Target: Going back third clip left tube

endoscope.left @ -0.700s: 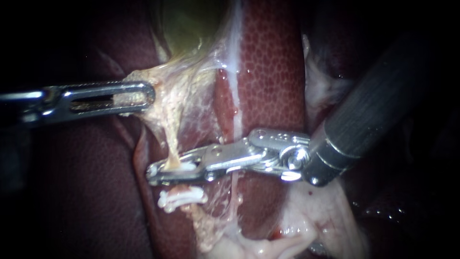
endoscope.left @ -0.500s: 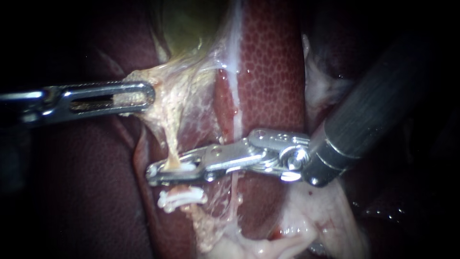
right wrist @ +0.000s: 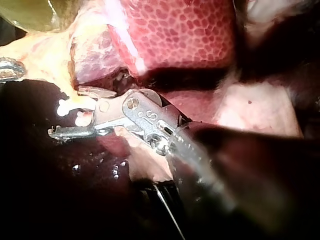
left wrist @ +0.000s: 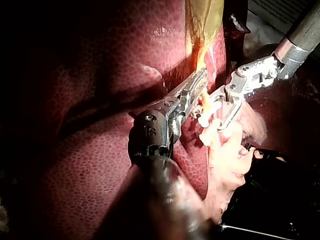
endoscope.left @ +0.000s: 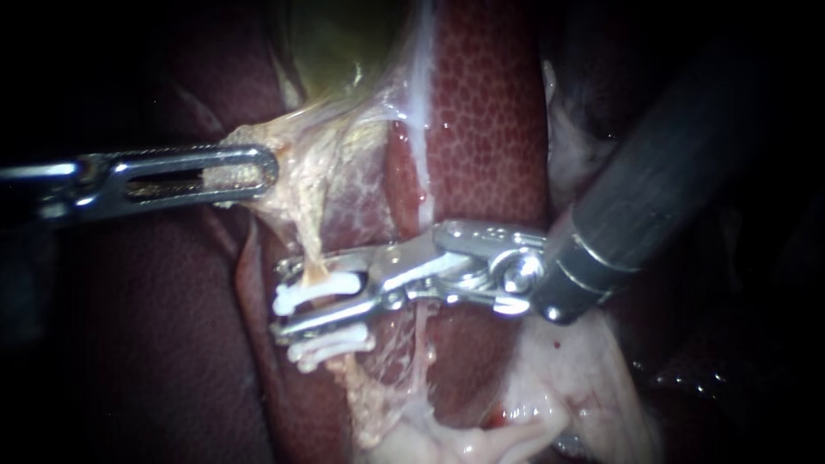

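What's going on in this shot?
The left instrument, a slim metal shaft with slotted jaws, is shut on the pale yellowish tissue under the greenish gallbladder, stretching it over the dark red liver. The right instrument has its jaws open around a white plastic clip that sits on the thin pale tube. Two more white clips sit on the tube just beyond, outside the jaws.

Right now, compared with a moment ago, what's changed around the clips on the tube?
The right instrument has opened and let go of the upper clip, which now sits on the tube between the open jaws. Unchanged: the two lower clips, and the left instrument shut on the tissue.
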Robot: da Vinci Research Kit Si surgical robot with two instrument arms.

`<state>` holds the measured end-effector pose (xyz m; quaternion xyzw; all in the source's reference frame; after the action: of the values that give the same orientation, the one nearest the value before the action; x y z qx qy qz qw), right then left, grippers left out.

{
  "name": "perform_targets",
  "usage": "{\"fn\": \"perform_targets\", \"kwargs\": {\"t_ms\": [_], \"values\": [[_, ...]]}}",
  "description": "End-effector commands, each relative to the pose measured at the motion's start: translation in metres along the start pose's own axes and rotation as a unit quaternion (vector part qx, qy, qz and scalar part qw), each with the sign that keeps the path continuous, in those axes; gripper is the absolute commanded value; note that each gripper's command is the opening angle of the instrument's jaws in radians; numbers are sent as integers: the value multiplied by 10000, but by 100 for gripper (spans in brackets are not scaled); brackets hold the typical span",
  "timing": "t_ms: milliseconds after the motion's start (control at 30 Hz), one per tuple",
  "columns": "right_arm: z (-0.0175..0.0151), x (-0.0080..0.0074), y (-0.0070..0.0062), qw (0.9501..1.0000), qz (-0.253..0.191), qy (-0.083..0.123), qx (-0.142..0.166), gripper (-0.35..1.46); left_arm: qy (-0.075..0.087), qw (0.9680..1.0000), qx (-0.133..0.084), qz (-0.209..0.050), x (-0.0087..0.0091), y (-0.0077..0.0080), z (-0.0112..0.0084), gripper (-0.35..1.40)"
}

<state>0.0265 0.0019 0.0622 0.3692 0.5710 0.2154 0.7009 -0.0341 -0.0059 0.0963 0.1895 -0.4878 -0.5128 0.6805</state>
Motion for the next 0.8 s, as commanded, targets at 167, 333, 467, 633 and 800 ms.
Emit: {"fn": "perform_targets", "kwargs": {"t_ms": [167, 333, 467, 633, 800], "values": [[-15, -3, -2, 9999, -111, -7, 27, 60, 1, 10000, 2, 1, -1, 0, 0, -35], [-45, -7, -7, 9996, -275, -26, 98, 60, 1, 10000, 3, 2, 0, 0, -1, -35], [-79, -5, -12, 9993, -362, -24, 65, 60, 1, 10000, 3, 2, 0, 0, -1, -35], [-128, 6, -20, 9991, -429, -11, -56, 60, 2, 10000, 4, 2, -1, 2, 0, -35], [-161, 20, -28, 9988, -457, 27, -174, 60, 2, 10000, 5, 2, -1, 3, 1, -35]]}}
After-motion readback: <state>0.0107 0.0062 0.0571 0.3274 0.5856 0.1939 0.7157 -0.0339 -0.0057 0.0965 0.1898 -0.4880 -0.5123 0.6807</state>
